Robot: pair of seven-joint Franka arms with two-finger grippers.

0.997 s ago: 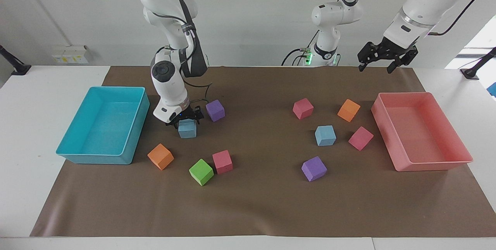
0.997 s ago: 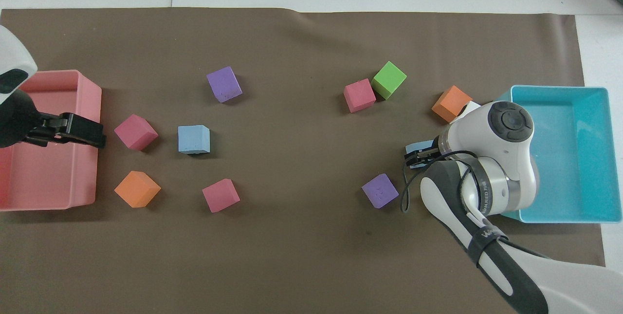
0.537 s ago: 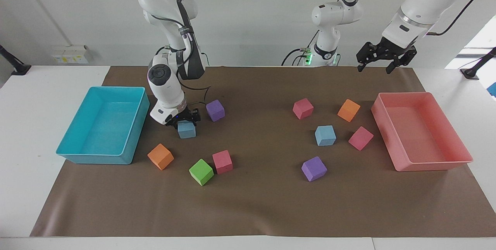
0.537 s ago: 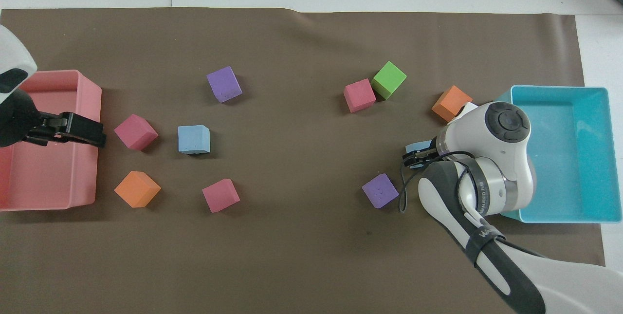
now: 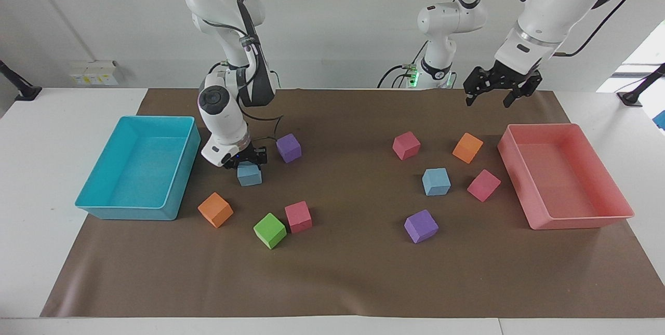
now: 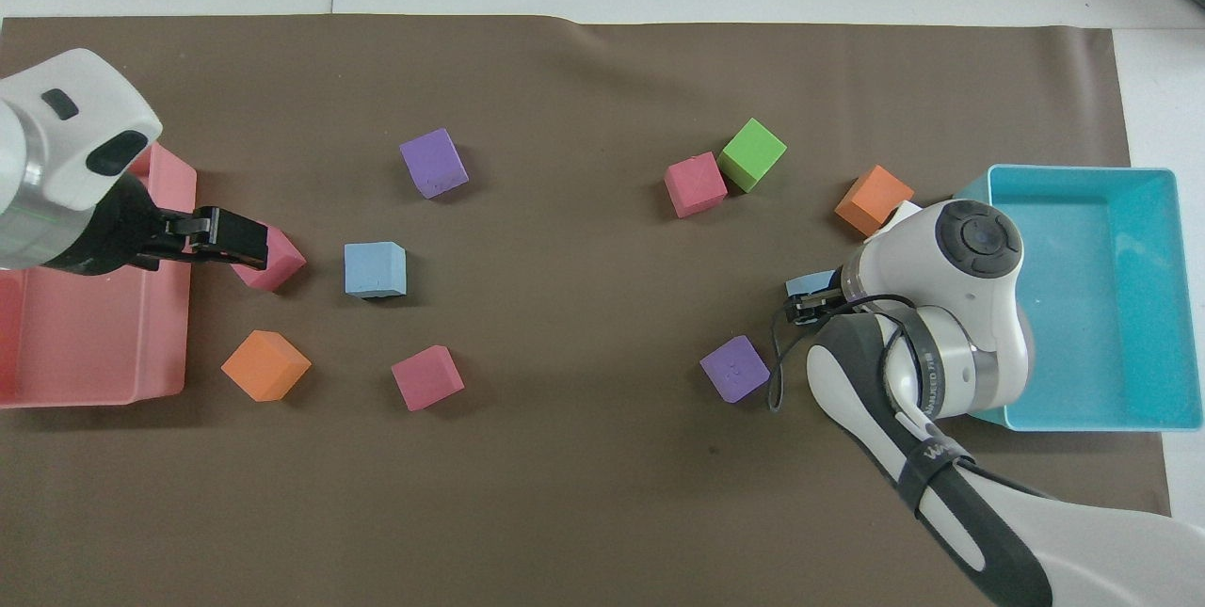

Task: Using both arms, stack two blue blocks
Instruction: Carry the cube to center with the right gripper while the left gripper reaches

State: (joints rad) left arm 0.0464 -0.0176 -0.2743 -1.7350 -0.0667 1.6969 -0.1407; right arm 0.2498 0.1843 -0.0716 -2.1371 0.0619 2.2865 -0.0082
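In the facing view the right gripper (image 5: 245, 161) is sitting low over one blue block (image 5: 250, 174) that is lying on the brown mat (image 5: 332, 272) beside the cyan tray (image 5: 93, 205), just by a purple cube (image 5: 289, 147); its fingers are reaching down around the block's top, but whether they are already pinching it I cannot tell. The second blue block (image 5: 436, 181) is resting toward the left arm's end, among pink, orange and purple cubes. The left gripper (image 5: 487, 92) is hanging high with its fingers spread apart, empty, well above the mat near the pink tray (image 5: 582, 220). These matte cubes are looking foam-like, so I judge them light, slightly yielding and not slippery; a grasp across two flat parallel sides, near mid-height, seems best, and gentle pressure should suffice. In the overhead view the right gripper (image 6: 811, 304) is covering most of its blue block (image 6: 806, 285), only a corner showing. The left gripper (image 6: 226, 245) is hovering over a pink cube (image 6: 281, 265), with the free blue block (image 6: 375, 269) just past it.
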